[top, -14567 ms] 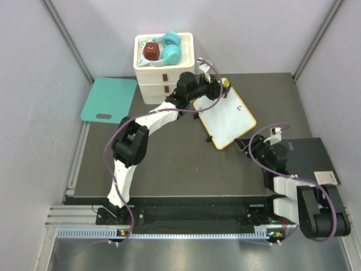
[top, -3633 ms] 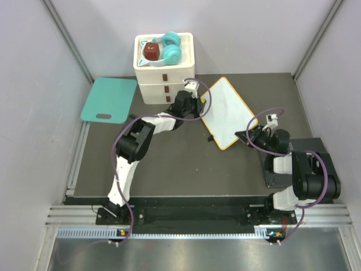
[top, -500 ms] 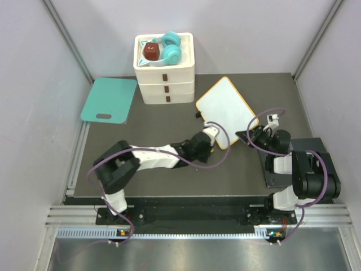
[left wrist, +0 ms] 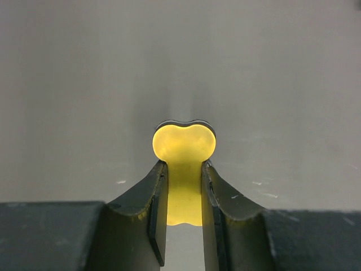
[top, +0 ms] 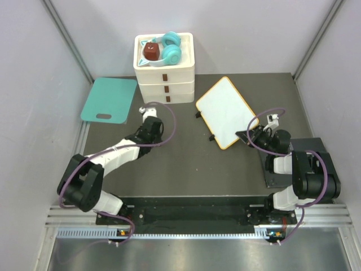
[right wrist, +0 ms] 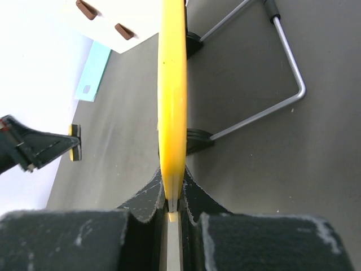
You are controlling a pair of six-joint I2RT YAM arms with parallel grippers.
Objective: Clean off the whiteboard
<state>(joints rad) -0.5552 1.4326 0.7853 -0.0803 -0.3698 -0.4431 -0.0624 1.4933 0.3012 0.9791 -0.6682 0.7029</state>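
Note:
The whiteboard (top: 225, 112) has a blank white face and an orange-yellow rim, and stands tilted at the back right of the mat. My right gripper (top: 249, 137) is shut on its near right edge. In the right wrist view the rim (right wrist: 172, 84) runs edge-on into the gripper (right wrist: 172, 195). My left gripper (top: 148, 109) is shut on a yellow eraser (left wrist: 184, 141) over the mat, left of the board and apart from it. It also shows in the right wrist view (right wrist: 73, 149).
A white drawer stack (top: 164, 76) at the back carries teal headphones (top: 171, 49) and a red-brown block. A teal board (top: 109, 100) lies at the back left. A dark grey pad (top: 307, 152) lies under the right arm. The board's wire stand (right wrist: 282, 73) rests on the mat.
My left gripper has swung left from the whiteboard's near left corner towards the drawer stack, still holding the eraser. The board and right gripper have not moved.

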